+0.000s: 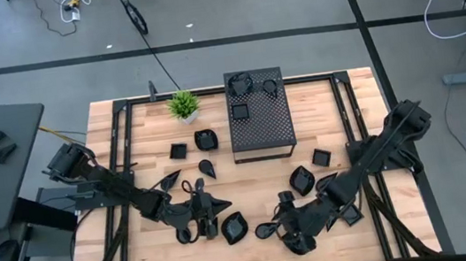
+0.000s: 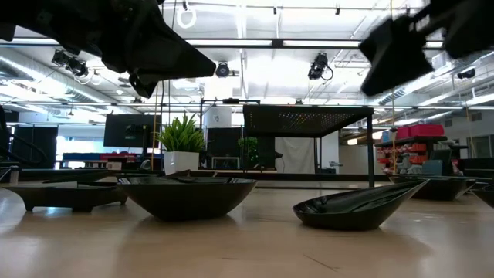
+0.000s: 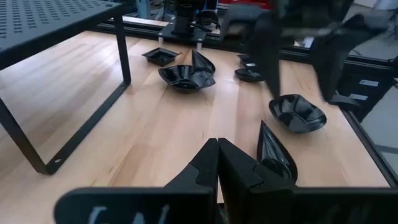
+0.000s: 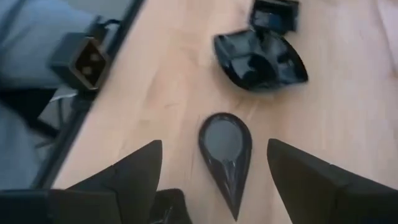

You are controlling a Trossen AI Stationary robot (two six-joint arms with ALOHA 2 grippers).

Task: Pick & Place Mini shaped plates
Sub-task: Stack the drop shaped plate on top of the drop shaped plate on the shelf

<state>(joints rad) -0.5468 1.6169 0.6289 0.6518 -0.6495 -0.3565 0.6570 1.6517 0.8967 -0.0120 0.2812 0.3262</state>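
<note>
Fingers of the right gripper (image 4: 214, 171) stand spread either side of a glossy black teardrop plate (image 4: 225, 149) lying flat on the wooden table (image 4: 348, 118), apparently lining up a pick; the left gripper (image 3: 217, 165) waits closed, empty.

We see a light wooden table (image 1: 248, 182) strewn with glossy mini shaped plates (image 1: 205, 140), alongside a black perforated stand (image 1: 261, 123) and a potted plant (image 1: 184, 105).

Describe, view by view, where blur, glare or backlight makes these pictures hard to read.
Low view: bright ceiling lights silhouette the dishes. Right wrist view: motion-soft, teardrop plate between open jaws. Left wrist view: near arm blurred, glare on a glossy plate.
</note>
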